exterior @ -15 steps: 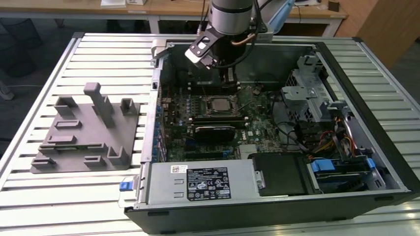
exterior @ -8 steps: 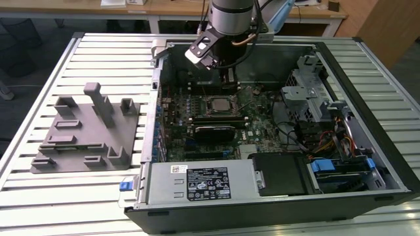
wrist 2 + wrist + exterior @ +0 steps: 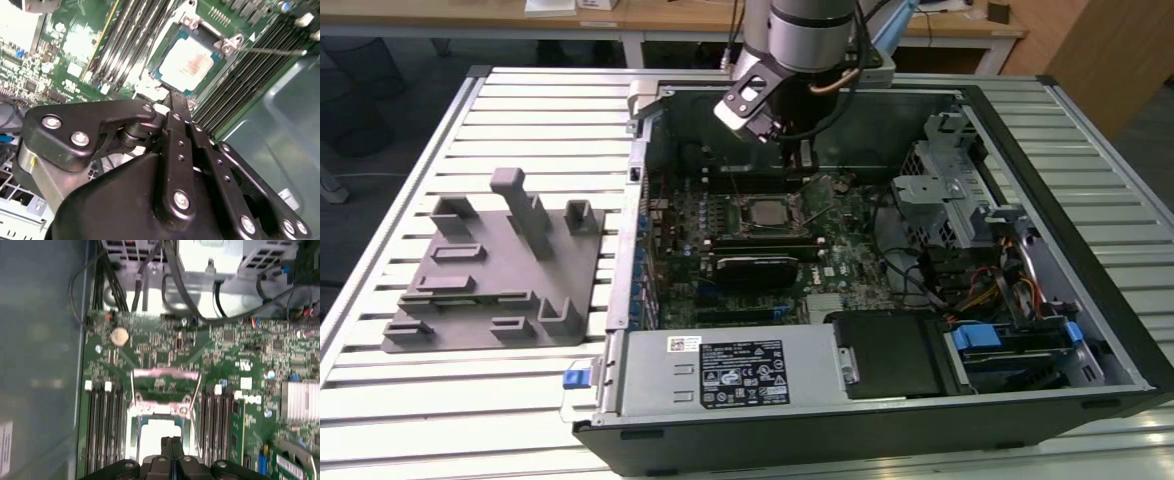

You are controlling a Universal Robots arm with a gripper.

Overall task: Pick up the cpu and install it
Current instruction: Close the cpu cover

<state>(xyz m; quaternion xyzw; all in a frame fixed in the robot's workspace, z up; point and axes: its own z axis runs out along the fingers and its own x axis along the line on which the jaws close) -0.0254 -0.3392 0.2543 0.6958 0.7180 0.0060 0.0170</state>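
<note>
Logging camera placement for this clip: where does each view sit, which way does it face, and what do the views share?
Exterior view: off the arm, raised, looking down at the open computer case and grey fixture; shows the arm and gripper.
First wrist view: on the wrist, looking past the shut gripper onto the motherboard.
Second wrist view: on the wrist, looking obliquely along the gripper to the motherboard.
Shared: all three show the cpu in its socket, near the gripper.

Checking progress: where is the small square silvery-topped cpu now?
In the second wrist view the cpu lies in its socket on the green motherboard, between memory slot rows, just beyond the gripper.
</note>
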